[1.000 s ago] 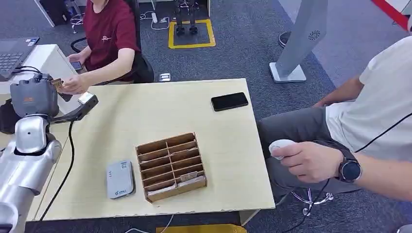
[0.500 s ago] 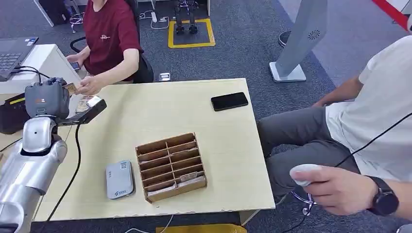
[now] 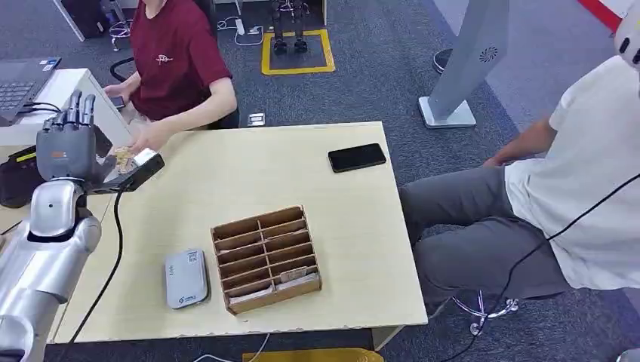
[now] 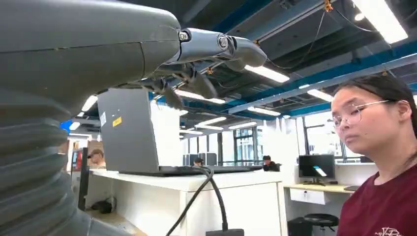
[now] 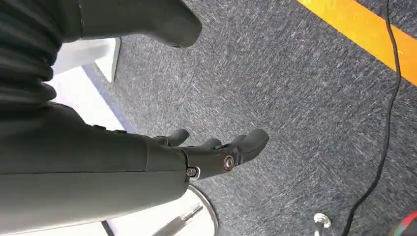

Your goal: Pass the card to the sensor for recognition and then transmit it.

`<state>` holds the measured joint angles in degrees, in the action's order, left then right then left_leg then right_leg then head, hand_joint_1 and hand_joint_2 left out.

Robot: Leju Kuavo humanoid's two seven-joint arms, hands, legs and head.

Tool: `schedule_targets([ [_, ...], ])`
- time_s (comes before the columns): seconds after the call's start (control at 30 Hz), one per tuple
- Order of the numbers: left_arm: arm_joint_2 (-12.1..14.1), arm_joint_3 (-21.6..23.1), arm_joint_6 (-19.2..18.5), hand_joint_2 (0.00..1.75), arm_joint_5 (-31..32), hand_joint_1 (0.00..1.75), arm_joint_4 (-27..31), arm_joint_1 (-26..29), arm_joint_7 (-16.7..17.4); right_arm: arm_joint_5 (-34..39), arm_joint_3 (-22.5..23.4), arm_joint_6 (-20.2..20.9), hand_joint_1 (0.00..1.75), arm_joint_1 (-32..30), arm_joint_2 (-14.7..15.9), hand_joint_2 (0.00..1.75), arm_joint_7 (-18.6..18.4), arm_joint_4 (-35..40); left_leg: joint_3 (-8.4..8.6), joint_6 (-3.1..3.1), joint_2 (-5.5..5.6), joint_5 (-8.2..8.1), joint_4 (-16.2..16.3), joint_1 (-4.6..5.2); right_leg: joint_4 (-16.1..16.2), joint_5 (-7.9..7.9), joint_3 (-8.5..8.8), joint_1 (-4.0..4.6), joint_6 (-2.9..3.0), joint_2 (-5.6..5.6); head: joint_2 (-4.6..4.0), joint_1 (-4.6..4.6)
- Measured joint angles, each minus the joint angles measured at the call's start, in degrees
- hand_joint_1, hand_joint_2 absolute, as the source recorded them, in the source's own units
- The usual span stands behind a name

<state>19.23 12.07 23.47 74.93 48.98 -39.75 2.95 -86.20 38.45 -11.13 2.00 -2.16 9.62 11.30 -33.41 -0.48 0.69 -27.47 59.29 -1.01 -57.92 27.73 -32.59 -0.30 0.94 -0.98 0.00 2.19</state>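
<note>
Card (image 3: 123, 157) — in person's hand; grey sensor (image 3: 186, 277) flat.

The divided wooden card box (image 3: 266, 258) stands on the table (image 3: 249, 170), toward its near edge. Just left of the box lies the card reader (image 3: 186, 277), flat on the table. Well behind the box and to its right, near the table's far right corner, lies a phone (image 3: 357, 157). Far to the box's left and behind it, at the table's left edge, the left hand (image 3: 67, 143) is raised, with a person's hand (image 3: 148, 139) just to its right. Another person (image 3: 573, 188) sits right of the box, beyond the table's right edge.
</note>
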Motion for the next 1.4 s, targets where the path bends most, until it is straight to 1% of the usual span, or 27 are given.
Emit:
schedule_targets([
  [0.13, 0.0, 0.0, 0.0, 1.75, 0.0, 0.00, 0.1, 0.0, 0.0, 0.0, 0.0, 0.0, 0.00, 0.0, 0.0, 1.75, 0.0, 0.0, 0.00, 0.00, 0.00, 0.00, 0.0, 0.00, 0.0, 0.00, 0.00, 0.00, 0.00, 0.00, 0.00, -0.02],
  [0.2, 0.3, 0.0, 0.5, 1.75, -0.5, 0.00, 0.6, 0.4, -0.6, 0.0, 0.0, 0.0, 0.00, 0.0, 0.0, 1.75, 0.1, 0.0, -0.01, 0.00, -0.01, 0.00, 0.0, 0.00, 0.0, 0.00, 0.00, 0.00, 0.00, -0.01, 0.00, 0.00],
  [0.27, 1.4, 0.0, 1.1, 1.75, -1.5, 0.00, 1.8, 1.6, -1.3, 0.1, 0.0, -0.1, 0.00, -0.1, 0.0, 1.75, 0.2, 0.0, -0.01, 0.00, -0.06, 0.00, 0.0, 0.00, 0.0, 0.00, 0.00, 0.00, 0.00, -0.08, 0.00, 0.00],
  [0.33, 3.3, -0.3, 1.6, 1.75, -3.5, 0.00, 3.9, 3.7, -2.0, 0.1, 0.0, -0.1, 0.00, -0.3, 0.1, 1.75, 0.2, 0.0, 0.01, 0.00, -0.12, -0.01, 0.0, 0.00, 0.0, 0.01, -0.01, 0.00, 0.00, -0.14, 0.00, 0.00],
  [0.43, 6.0, -2.7, 1.6, 1.75, -9.4, 0.00, 7.7, 8.2, -4.2, 0.2, 0.0, 0.2, 0.00, -0.7, 0.2, 1.75, 0.0, 0.0, 0.00, -0.01, -0.11, -0.02, -0.1, -0.01, 0.0, 0.04, -0.03, 0.00, 0.01, -0.14, 0.00, -0.02],
  [0.5, 7.5, -5.5, 2.2, 1.75, -12.9, 0.00, 11.1, 12.1, -6.0, 0.2, 0.1, 0.2, 0.00, -0.9, 0.2, 1.75, 0.2, 0.0, 0.00, -0.05, -0.13, -0.05, -0.1, -0.02, 0.0, 0.06, -0.04, 0.01, 0.02, -0.16, 0.00, 0.00],
  [0.6, 9.4, -9.8, 5.7, 1.75, -14.9, 0.00, 17.2, 20.4, -7.9, 0.4, 0.5, 0.0, 0.00, -1.2, 0.2, 1.75, 0.3, 0.0, -0.02, -0.10, -0.30, -0.14, -0.1, -0.01, 0.0, 0.15, 0.05, 0.00, 0.09, -0.31, 0.00, 0.04],
  [0.63, 9.2, -12.3, 6.6, 1.75, -16.5, 0.00, 20.7, 25.4, -9.3, 0.7, 0.7, 0.0, 0.00, -1.4, 0.2, 1.75, -0.1, 0.0, 0.03, -0.03, -0.36, -0.26, -0.2, 0.05, 0.0, 0.22, 0.09, -0.04, 0.08, -0.34, 0.00, -0.02],
  [0.67, 7.5, -16.0, 6.4, 1.75, -19.1, 0.00, 26.1, 32.7, -12.4, 1.3, 1.2, -0.1, 0.00, -1.7, 0.2, 1.75, -0.5, -0.1, 0.44, -0.12, -0.73, -0.51, -0.3, 0.26, 0.0, 0.28, 0.19, -0.22, 0.11, -0.68, 0.00, -0.22],
  [0.7, 4.5, -21.5, 4.6, 1.75, -22.2, 0.00, 33.3, 39.6, -18.8, 1.9, 2.1, -0.6, 0.00, -2.6, 0.0, 1.75, -0.5, -0.1, 0.88, 0.07, -1.10, -0.72, -0.3, 0.50, 0.0, 0.46, 0.22, -0.47, -0.11, -1.12, 0.00, 0.09],
  [0.73, -1.1, -28.4, 1.0, 1.75, -24.3, 0.00, 37.6, 43.3, -27.0, 2.4, 2.7, -0.9, 0.00, -3.6, 0.0, 1.75, -0.6, -0.2, 0.82, 0.26, -1.12, -0.73, -0.3, 0.54, 0.0, 0.69, 0.29, -0.52, -0.46, -1.17, 0.00, 1.12],
  [0.77, -6.7, -35.3, -4.7, 1.75, -23.8, 0.00, 41.1, 45.2, -37.0, 2.4, 3.5, -1.0, 0.00, -4.1, -0.1, 1.75, -1.1, -0.2, 0.63, 0.32, -0.72, -0.73, -0.2, 0.41, 0.0, 0.78, 0.35, -0.46, -0.53, -0.81, 0.00, 1.14],
  [0.8, -11.4, -42.5, -8.1, 1.75, -22.4, 0.00, 43.8, 46.3, -42.8, 2.4, 4.0, -1.0, 0.00, -4.5, -0.2, 1.75, -1.2, -0.4, 0.43, 0.36, -0.55, -0.79, -0.1, 0.27, 0.1, 0.78, 0.40, -0.28, -0.49, -0.62, 0.00, 0.08],
  [0.83, -14.0, -50.6, -10.0, 1.75, -19.8, 0.00, 45.5, 46.5, -46.2, 2.3, 4.5, -1.0, 0.00, -4.7, -0.3, 1.75, -1.5, -0.4, 0.38, 0.32, -0.71, -0.89, -0.1, 0.25, 0.1, 0.68, 0.36, -0.26, -0.34, -0.68, 0.00, -0.57],
  [0.87, -17.2, -59.8, -10.3, 1.75, -16.6, 0.00, 46.0, 45.7, -46.1, 2.1, 5.0, -0.8, 0.00, -4.9, -0.4, 1.75, -1.8, -0.4, 0.49, 0.30, -0.86, -0.96, -0.1, 0.35, 0.1, 0.68, 0.35, -0.28, -0.35, -0.85, 0.00, -0.52],
  [0.9, -19.5, -68.0, -10.0, 1.75, -14.4, 0.00, 45.9, 44.9, -43.0, 2.0, 5.3, -0.6, 0.00, -5.1, -0.5, 1.75, -1.9, -0.4, 0.59, 0.30, -0.94, -1.01, -0.2, 0.40, 0.1, 0.70, 0.37, -0.33, -0.37, -0.91, 0.00, -0.37],
  [0.93, -21.1, -73.8, -8.7, 1.75, -13.6, 0.00, 45.4, 44.5, -39.5, 2.0, 5.6, -0.5, 0.00, -5.3, -0.7, 1.75, -2.0, -0.5, 0.67, 0.32, -0.99, -1.05, -0.2, 0.41, 0.1, 0.70, 0.38, -0.38, -0.37, -0.95, 0.00, -0.24],
  [0.97, -22.6, -78.5, -6.5, 1.75, -13.4, 0.00, 44.1, 44.5, -35.3, 2.0, 5.9, -0.5, 0.00, -5.3, -0.8, 1.75, -2.0, -0.5, 0.66, 0.32, -0.98, -1.05, -0.2, 0.37, 0.1, 0.71, 0.39, -0.36, -0.37, -0.96, 0.00, -0.13],
  [1.0, -23.3, -82.8, -3.3, 1.75, -12.8, 0.00, 42.3, 44.5, -30.7, 2.0, 6.3, -0.7, 0.00, -5.3, -0.9, 1.75, -2.0, -0.5, 0.67, 0.32, -0.92, -1.04, -0.2, 0.36, 0.1, 0.76, 0.38, -0.36, -0.32, -0.90, 0.00, -0.09],
  [1.07, -24.2, -87.8, 1.5, 1.75, -10.8, 0.00, 38.5, 44.2, -22.8, 2.1, 6.8, -0.8, 0.00, -5.1, -0.9, 1.75, -1.9, -0.5, 0.65, 0.35, -0.52, -1.02, -0.2, 0.36, 0.1, 0.85, 0.48, -0.36, -0.36, -0.48, 0.00, -0.13],
  [1.1, -24.6, -90.2, 3.6, 1.75, -8.5, 0.00, 35.9, 43.8, -16.6, 2.0, 7.1, -0.8, 0.00, -4.9, -1.0, 1.75, -1.9, -0.5, 0.67, 0.35, -0.36, -1.02, -0.2, 0.37, 0.1, 0.92, 0.58, -0.37, -0.44, -0.33, 0.00, -0.11],
  [1.13, -25.0, -92.2, 4.7, 1.75, -5.6, 0.00, 33.2, 43.6, -10.2, 1.9, 7.5, -0.7, 0.00, -4.7, -1.0, 1.75, -2.2, -0.5, 0.71, 0.35, -0.27, -1.02, -0.2, 0.38, 0.1, 0.94, 0.68, -0.38, -0.43, -0.25, 0.00, -0.11],
  [1.2, -26.3, -94.9, 5.9, 1.75, -0.6, 0.00, 28.4, 43.4, -0.3, 1.3, 7.8, -0.2, 0.00, -4.4, -1.2, 1.75, -2.9, -0.5, 0.77, 0.35, -0.23, -1.02, -0.2, 0.38, 0.1, 0.95, 0.74, -0.38, -0.43, -0.21, 0.00, -0.13],
  [1.23, -27.3, -95.7, 6.4, 1.75, 1.0, 0.00, 26.1, 43.1, 2.7, 1.0, 7.9, 0.1, 0.00, -4.3, -1.2, 1.75, -3.2, -0.5, 0.76, 0.36, -0.12, -1.01, -0.2, 0.40, 0.1, 0.95, 0.76, -0.39, -0.43, -0.12, 0.00, -0.11],
  [1.27, -28.2, -96.4, 7.3, 1.75, 2.6, 0.00, 23.3, 42.7, 5.0, 0.9, 8.0, 0.5, 0.00, -4.3, -1.3, 1.75, -3.7, -0.5, 0.76, 0.40, 0.00, -0.99, -0.1, 0.41, 0.1, 0.96, 0.81, -0.40, -0.45, 0.01, 0.00, -0.11],
  [1.33, -30.1, -97.6, 9.7, 1.75, 5.5, 0.00, 17.1, 42.0, 6.9, 0.5, 8.2, 1.0, 0.00, -4.4, -1.6, 1.75, -4.7, -0.5, 0.77, 0.44, 0.12, -0.97, -0.1, 0.43, 0.2, 0.96, 0.90, -0.42, -0.47, 0.16, 0.00, -0.11],
  [1.4, -31.2, -98.1, 10.7, 1.75, 8.2, 0.00, 10.8, 41.2, 9.0, 0.5, 8.3, 1.4, 0.00, -4.4, -1.8, 1.75, -5.2, -0.5, 0.77, 0.47, 0.12, -0.96, -0.1, 0.46, 0.2, 0.94, 0.94, -0.45, -0.49, 0.20, 0.00, -0.13],
])
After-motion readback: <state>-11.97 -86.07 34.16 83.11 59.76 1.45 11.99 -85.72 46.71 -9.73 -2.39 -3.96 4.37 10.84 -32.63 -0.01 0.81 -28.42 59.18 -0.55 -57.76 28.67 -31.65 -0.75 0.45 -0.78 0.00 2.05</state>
